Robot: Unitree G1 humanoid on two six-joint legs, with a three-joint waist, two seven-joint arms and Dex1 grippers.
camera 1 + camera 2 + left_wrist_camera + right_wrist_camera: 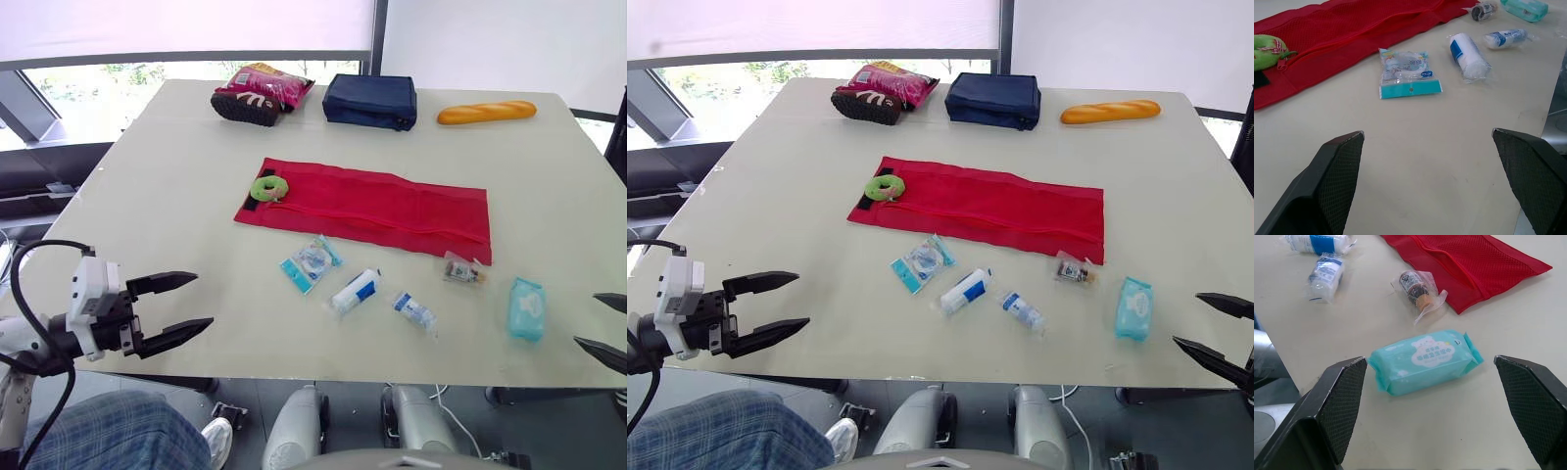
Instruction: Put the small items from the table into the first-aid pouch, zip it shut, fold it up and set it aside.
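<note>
table [167, 196]: off-white top, smooth, matt.
first-aid pouch [392, 211]: red cloth, matt; panels of open mesh weave.
wet-wipe pack [1425, 360]: teal plastic film, soft sheen, creased at ends.
flat packet [1409, 73]: clear glossy plastic, crinkled.
bandage roll [1469, 56]: white, in shiny clear wrap.
small dark roll [1418, 290]: loose, crumpled clear film.
left gripper [203, 301], right gripper [586, 319]: black, matt; pads [1347, 401] finely cross-hatched, rough.
navy bag [371, 101]: matt woven cloth.
snack bag [279, 83]: glossy film.
</note>
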